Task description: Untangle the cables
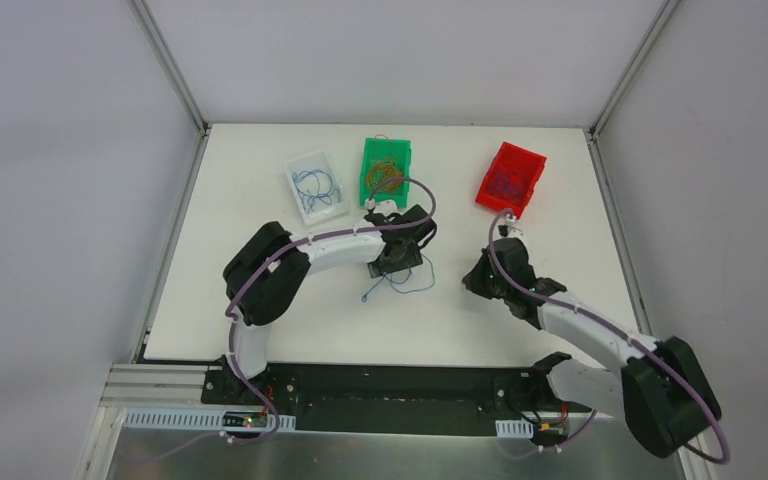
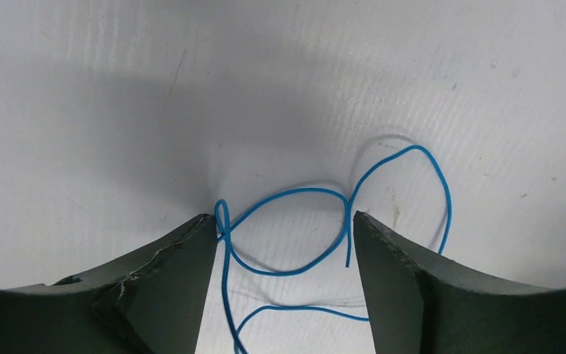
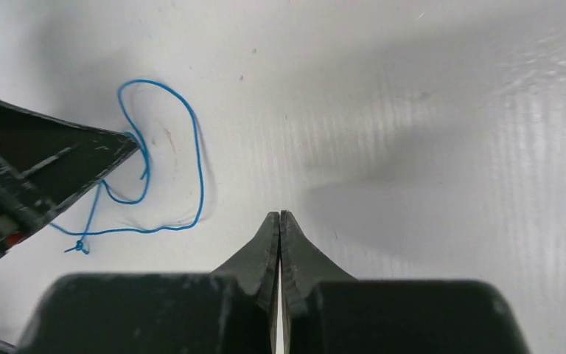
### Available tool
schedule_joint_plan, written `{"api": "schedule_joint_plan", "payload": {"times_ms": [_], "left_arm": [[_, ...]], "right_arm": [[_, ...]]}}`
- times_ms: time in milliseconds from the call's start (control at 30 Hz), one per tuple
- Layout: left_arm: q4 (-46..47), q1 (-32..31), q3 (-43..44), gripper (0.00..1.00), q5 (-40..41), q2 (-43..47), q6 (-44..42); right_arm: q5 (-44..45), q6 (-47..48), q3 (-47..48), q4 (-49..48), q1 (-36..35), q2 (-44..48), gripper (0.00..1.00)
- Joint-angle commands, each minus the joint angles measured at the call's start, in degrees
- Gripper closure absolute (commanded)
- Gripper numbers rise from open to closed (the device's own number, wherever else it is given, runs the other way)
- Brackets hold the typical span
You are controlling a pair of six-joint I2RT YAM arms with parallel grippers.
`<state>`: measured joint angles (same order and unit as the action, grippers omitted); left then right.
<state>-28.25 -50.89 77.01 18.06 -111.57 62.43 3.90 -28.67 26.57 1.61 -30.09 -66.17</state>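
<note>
White worktop (image 1: 293, 329): right hand (image 3: 281, 215) pressed shut and empty off to the side, left hand (image 2: 286, 243) spread wide astride a loose blue cable (image 2: 298, 190) lying mid-worktop, hair-thin, limp, probably feather-light and slippery, best pinched where it crosses itself.

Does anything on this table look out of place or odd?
One thin blue wire lies loose and looped on the white table, between the left gripper's open fingers. The other wires sit in the clear bin, the green bin and the red bin.
</note>
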Motion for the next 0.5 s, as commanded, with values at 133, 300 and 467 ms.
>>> {"api": "schedule_joint_plan", "payload": {"times_ms": [133,300,467], "left_arm": [[-2.6,-0.4,3.3,0.34,4.7,-7.1,-4.0],[-10.1,-2.1,9.5,0.19,7.1,-10.7,-6.6],[-10.1,-2.3,8.3,0.08,8.0,-7.3,-6.4]], "right_arm": [[11.8,-1.4,-7.3,-3.7,0.2,20.2,1.0],[13.2,-1.4,-8.0,-3.2,0.2,22.8,1.0],[13.1,-1.5,-7.1,-2.8,0.2,20.1,0.99]]}}
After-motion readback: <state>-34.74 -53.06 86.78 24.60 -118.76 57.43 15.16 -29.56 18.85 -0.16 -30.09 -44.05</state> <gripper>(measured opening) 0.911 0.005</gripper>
